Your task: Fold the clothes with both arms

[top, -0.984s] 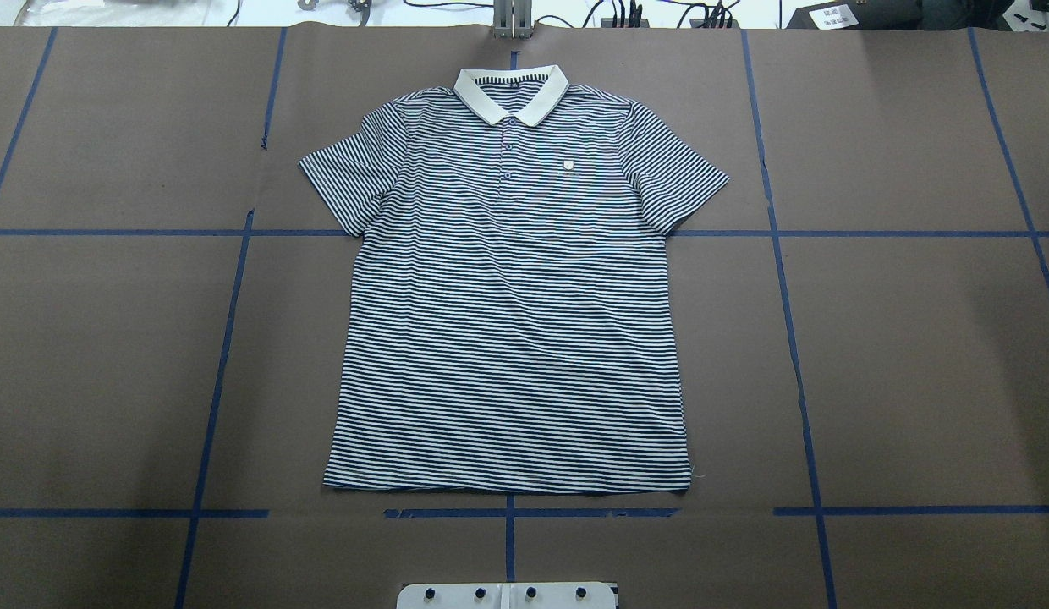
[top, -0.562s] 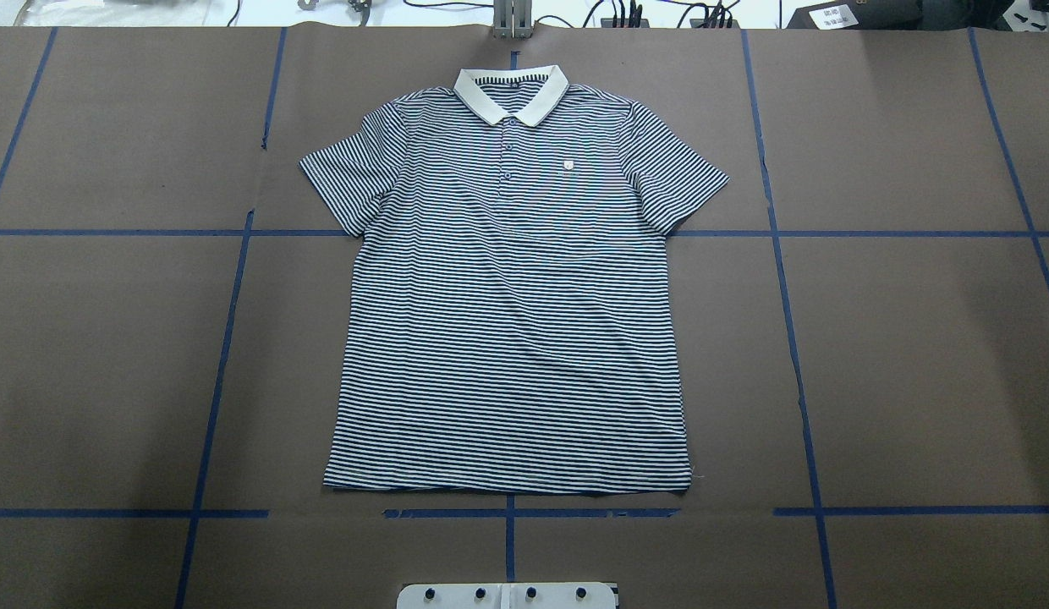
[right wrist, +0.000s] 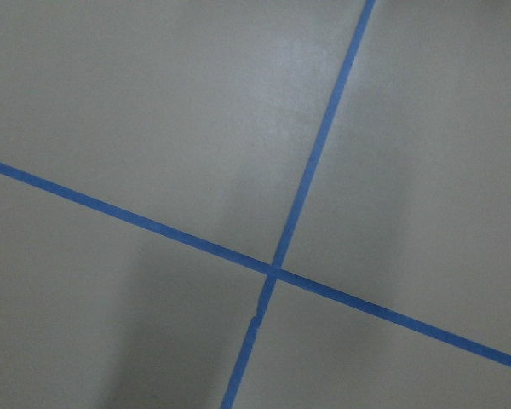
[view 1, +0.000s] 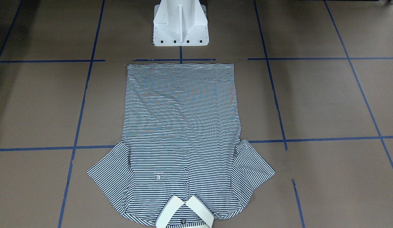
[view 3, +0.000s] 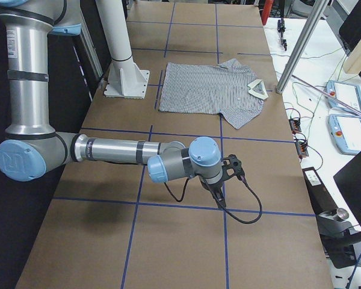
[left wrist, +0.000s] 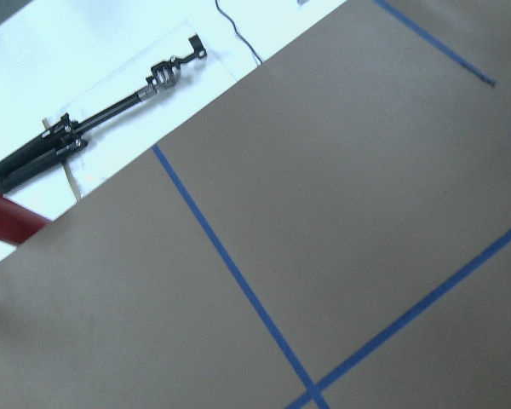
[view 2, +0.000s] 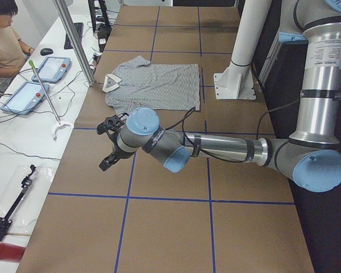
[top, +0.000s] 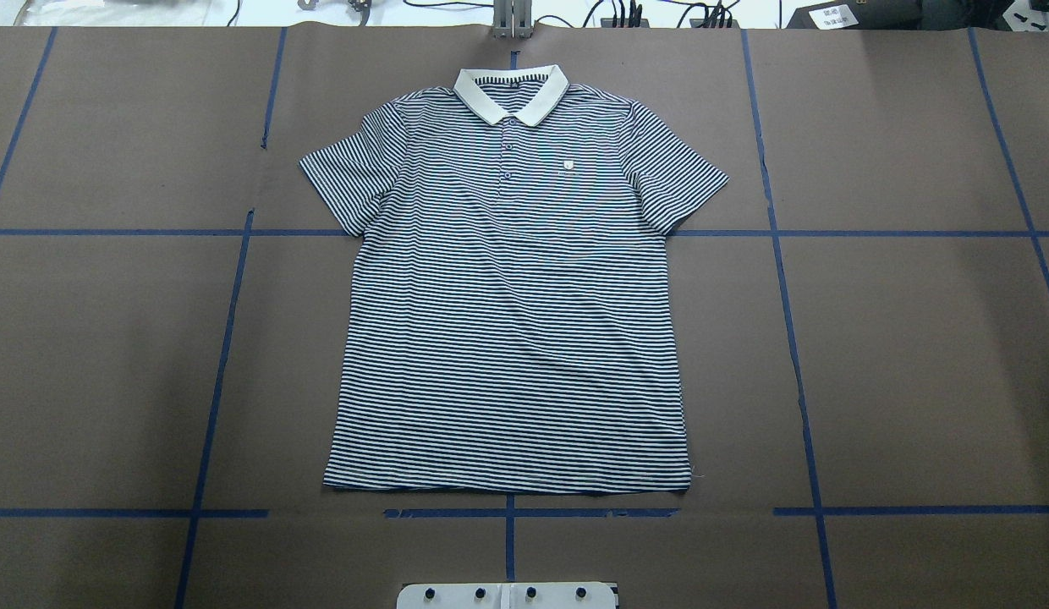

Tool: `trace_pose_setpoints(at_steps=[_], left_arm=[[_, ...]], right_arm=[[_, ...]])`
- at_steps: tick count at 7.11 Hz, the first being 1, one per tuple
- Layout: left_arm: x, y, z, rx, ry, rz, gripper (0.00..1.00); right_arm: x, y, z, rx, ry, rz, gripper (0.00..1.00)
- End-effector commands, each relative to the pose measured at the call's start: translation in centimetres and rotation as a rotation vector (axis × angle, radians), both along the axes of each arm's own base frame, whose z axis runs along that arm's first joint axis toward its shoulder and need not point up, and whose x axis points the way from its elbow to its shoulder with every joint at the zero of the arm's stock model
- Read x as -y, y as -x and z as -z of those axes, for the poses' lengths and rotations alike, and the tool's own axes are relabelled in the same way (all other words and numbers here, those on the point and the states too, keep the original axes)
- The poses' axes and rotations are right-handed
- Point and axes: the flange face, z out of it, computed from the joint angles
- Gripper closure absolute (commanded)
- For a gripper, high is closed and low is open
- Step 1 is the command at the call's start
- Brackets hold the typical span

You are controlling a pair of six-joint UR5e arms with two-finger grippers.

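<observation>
The striped polo shirt (top: 508,338) lies flat and face up in the middle of the brown table, its cream collar (top: 512,89) at the far edge and its hem near the robot's base. It also shows in the front-facing view (view 1: 180,126) and both side views (view 2: 153,85) (view 3: 207,87). My left gripper (view 2: 105,164) hangs over bare table far to the shirt's left. My right gripper (view 3: 221,197) hangs over bare table far to its right. Neither touches the shirt. I cannot tell whether either is open or shut.
The white pedestal base (view 1: 180,22) stands just behind the shirt's hem. Blue tape lines (top: 228,338) grid the table. A side table with tablets (view 2: 51,68) and a seated person (view 2: 5,34) lies beyond the far edge. A black tripod (left wrist: 94,119) lies off the table's left end.
</observation>
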Motion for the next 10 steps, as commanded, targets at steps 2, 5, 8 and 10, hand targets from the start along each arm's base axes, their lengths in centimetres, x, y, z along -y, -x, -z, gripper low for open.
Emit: trace_pose_setpoints(at_steps=[2,5,8,10], left_arm=[[0.5,-1.1,1.6,-0.065,-0.029,-0.007,0.0],[0.6,-4.3,1.4,-0.063,-0.044,-0.064,0.0],[0.6,-4.3,1.5,-0.063,-0.047,-0.065,0.0],[0.6,-4.3,1.6,-0.061,-0.053,-0.064,0.0]], right_arm=[[3.7,9.0,6.4,0.157,0.084,-0.141,0.0],[7.2,26.5,13.9,0.201,0.183,-0.337,0.27],[10.2,42.7,18.9,0.193,0.203,-0.45,0.31],[9.1,45.5,18.3,0.163,0.186,-0.448,0.34]])
